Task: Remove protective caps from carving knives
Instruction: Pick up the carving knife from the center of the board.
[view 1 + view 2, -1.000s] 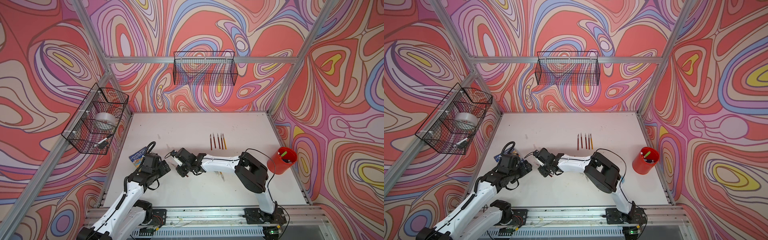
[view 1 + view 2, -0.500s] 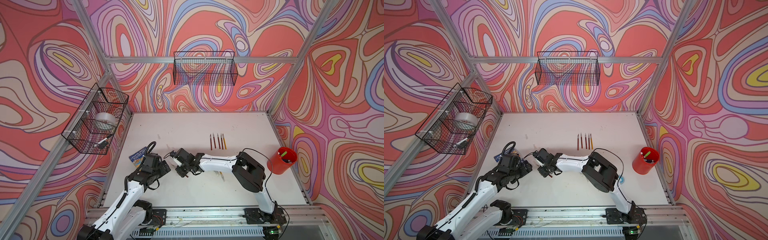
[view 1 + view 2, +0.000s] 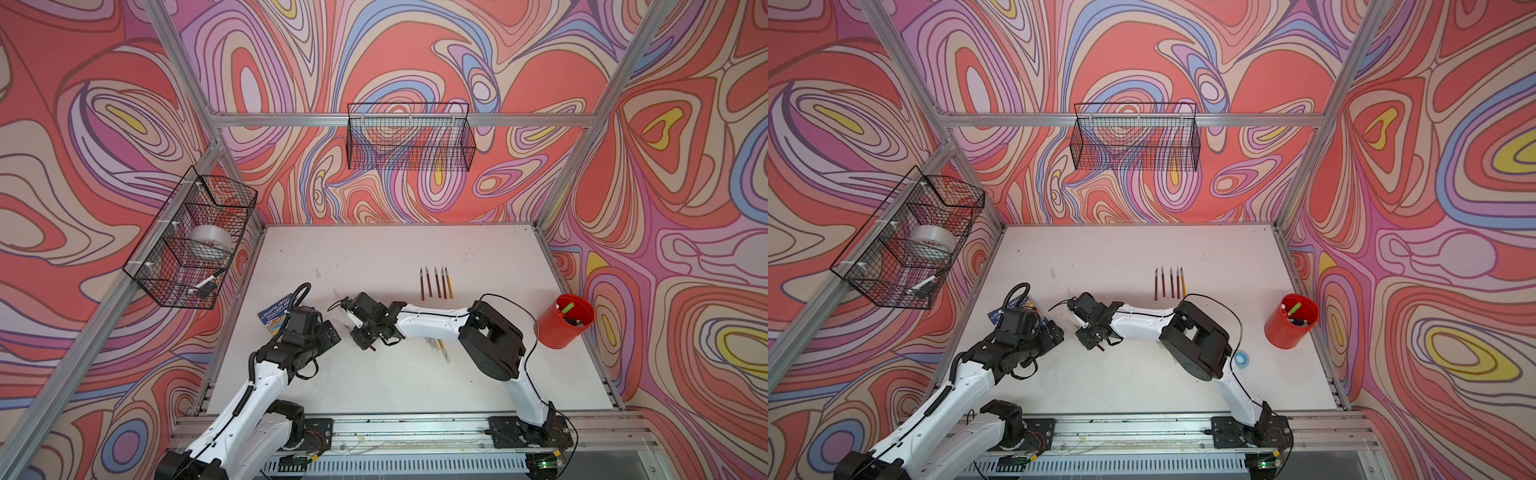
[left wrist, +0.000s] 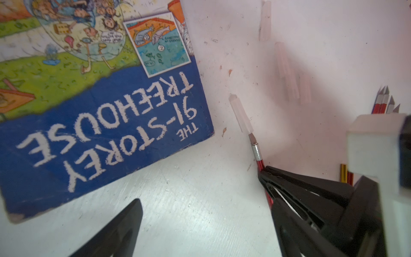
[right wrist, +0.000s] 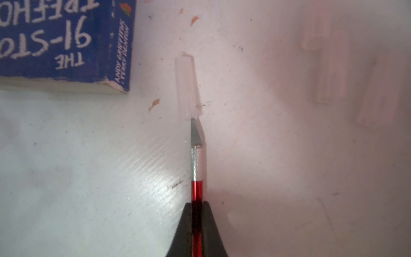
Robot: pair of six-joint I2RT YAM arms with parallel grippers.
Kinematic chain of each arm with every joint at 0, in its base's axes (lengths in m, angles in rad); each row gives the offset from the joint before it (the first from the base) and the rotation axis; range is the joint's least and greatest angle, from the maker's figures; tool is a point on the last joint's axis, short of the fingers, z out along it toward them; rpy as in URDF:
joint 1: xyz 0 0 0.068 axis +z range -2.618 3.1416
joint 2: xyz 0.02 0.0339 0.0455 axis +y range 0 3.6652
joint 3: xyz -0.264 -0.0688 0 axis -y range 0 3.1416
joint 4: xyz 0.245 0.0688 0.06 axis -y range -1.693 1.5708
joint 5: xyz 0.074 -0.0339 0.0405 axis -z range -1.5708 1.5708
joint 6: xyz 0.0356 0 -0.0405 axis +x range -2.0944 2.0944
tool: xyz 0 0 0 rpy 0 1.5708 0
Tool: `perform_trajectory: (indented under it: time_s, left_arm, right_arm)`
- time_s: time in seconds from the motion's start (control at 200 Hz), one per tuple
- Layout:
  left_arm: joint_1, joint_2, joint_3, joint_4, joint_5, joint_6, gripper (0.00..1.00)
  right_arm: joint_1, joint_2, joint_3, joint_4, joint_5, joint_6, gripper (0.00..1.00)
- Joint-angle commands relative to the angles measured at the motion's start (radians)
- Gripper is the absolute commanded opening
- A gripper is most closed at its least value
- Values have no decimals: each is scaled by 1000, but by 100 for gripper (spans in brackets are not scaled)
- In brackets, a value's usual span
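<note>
**Cap drawn to the blade's tip**
The right end effector (image 5: 196,205) pinches the red carving knife (image 5: 196,189) high on its handle, leaving the blade end free. The protective cap (image 5: 186,86) sits at the bared tip, over the bench (image 5: 89,178) near the book (image 5: 66,40). The left end effector (image 3: 329,333) is spread, holding nothing.

You get bright, even light in both top views. The table (image 3: 374,249) reads clean white, with only soft, faint shadows under the right arm (image 3: 432,326). The wide lens stretches the walls (image 3: 83,124) toward the edges. In the right wrist view the knife (image 5: 197,173) is sharp, a glare patch sits on the table beside it, and a pink cast covers the far side, where the loose caps (image 5: 331,66) blur to faint shapes. In the left wrist view the book (image 4: 100,111) looks slightly soft.
</note>
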Motion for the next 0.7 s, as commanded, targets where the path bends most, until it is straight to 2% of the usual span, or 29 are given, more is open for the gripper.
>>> perform_trajectory:
  time_s: [0.0,0.696]
  left_arm:
    - [11,0,-6,-7,-1,4,93]
    - [33,21,-20,11,10,20,94]
  right_arm:
    - [-12,30,26,-28,3,17,0]
    - [-14,136,203,-83,-41,-7,0]
